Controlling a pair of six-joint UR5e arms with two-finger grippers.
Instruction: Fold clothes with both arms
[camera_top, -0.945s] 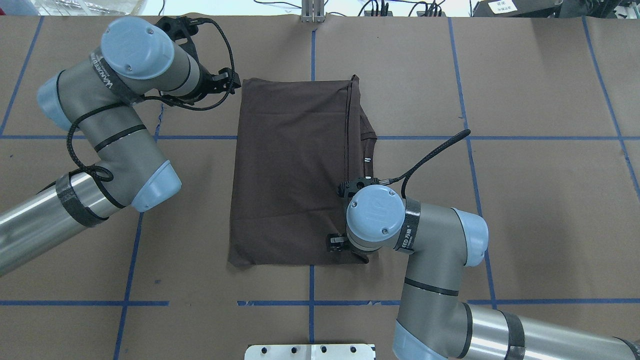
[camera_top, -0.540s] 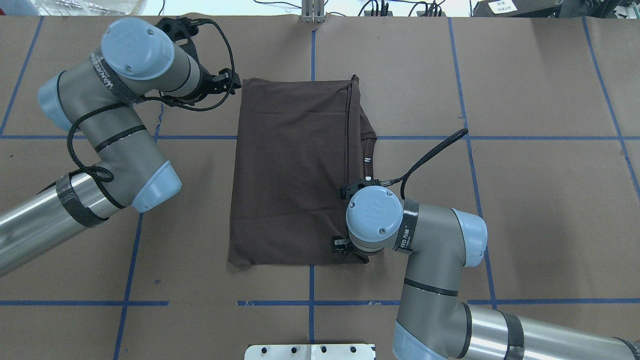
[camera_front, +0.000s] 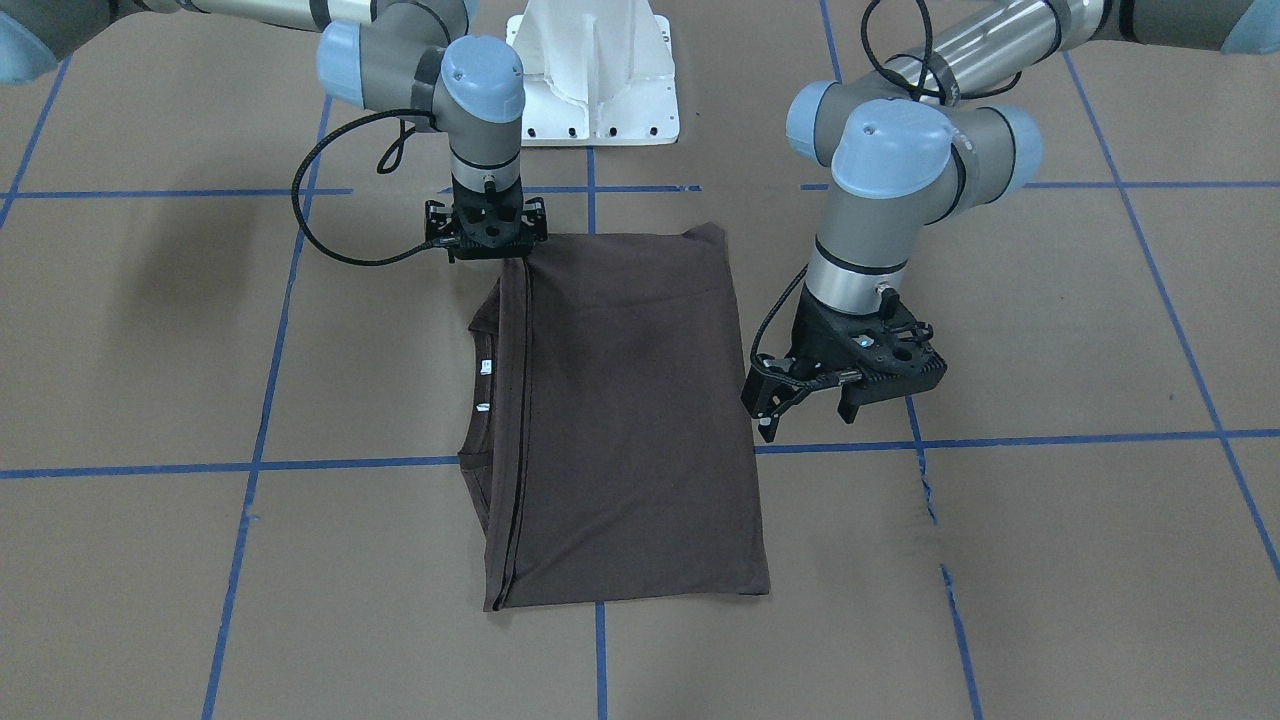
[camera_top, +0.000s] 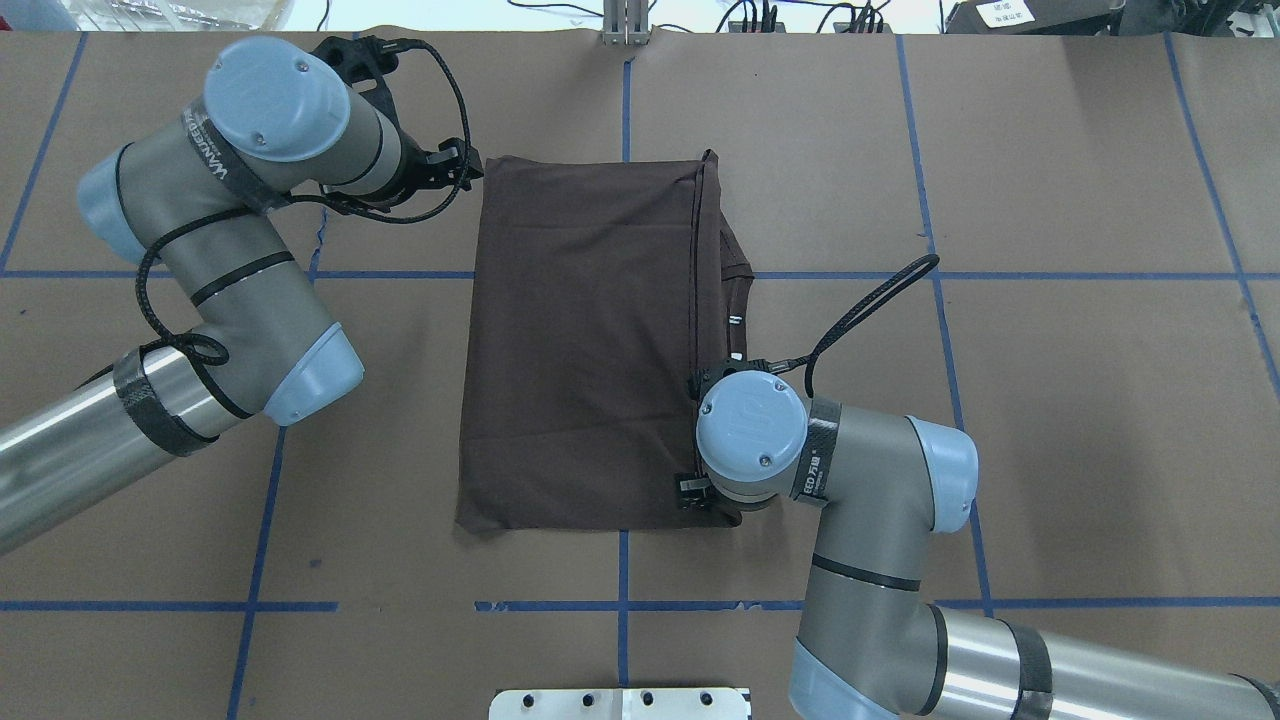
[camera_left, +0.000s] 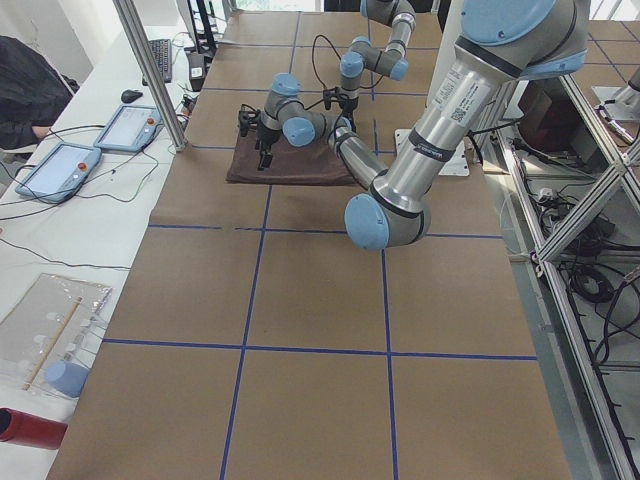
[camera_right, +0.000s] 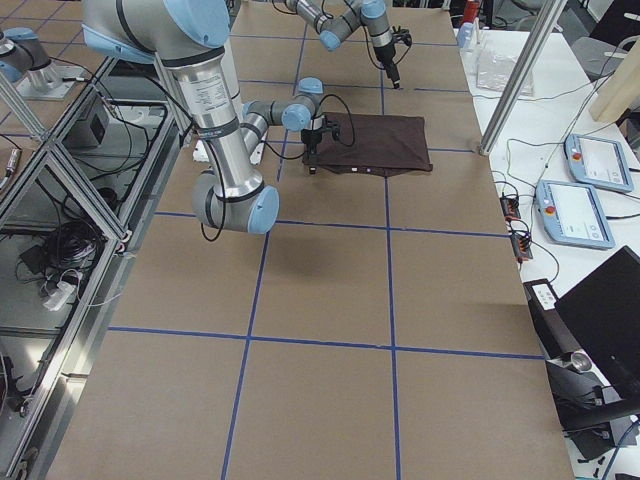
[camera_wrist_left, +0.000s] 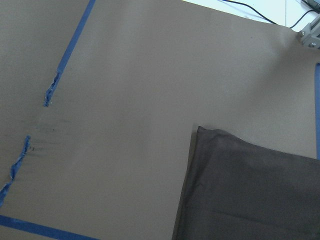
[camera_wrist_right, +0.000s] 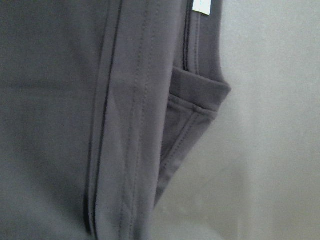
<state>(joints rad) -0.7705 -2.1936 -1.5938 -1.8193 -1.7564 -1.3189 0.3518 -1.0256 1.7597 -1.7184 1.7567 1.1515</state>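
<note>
The dark brown T-shirt (camera_top: 580, 340) lies folded into a flat rectangle on the brown table; it also shows in the front view (camera_front: 620, 420). Its ribbed collar (camera_front: 478, 420) and small white neck tags (camera_top: 735, 320) stick out on the robot's right side. My right gripper (camera_front: 487, 255) points straight down at the shirt's near corner on the collar side (camera_top: 700, 495); its fingers look spread. The right wrist view is filled by the hem and collar (camera_wrist_right: 195, 100). My left gripper (camera_front: 806, 420) is open and empty, just off the shirt's far left corner (camera_top: 455, 165).
The white pedestal base (camera_front: 595, 80) stands at the robot's edge of the table. Blue tape lines (camera_top: 620, 605) cross the brown paper, torn in places (camera_wrist_left: 50, 92). A metal post (camera_top: 625, 25) and cables sit at the far edge. Tablets (camera_left: 55, 165) lie on the side bench.
My right gripper has slid a little to the right, toward the shirt's near right corner. The left arm and the shirt have barely moved.
</note>
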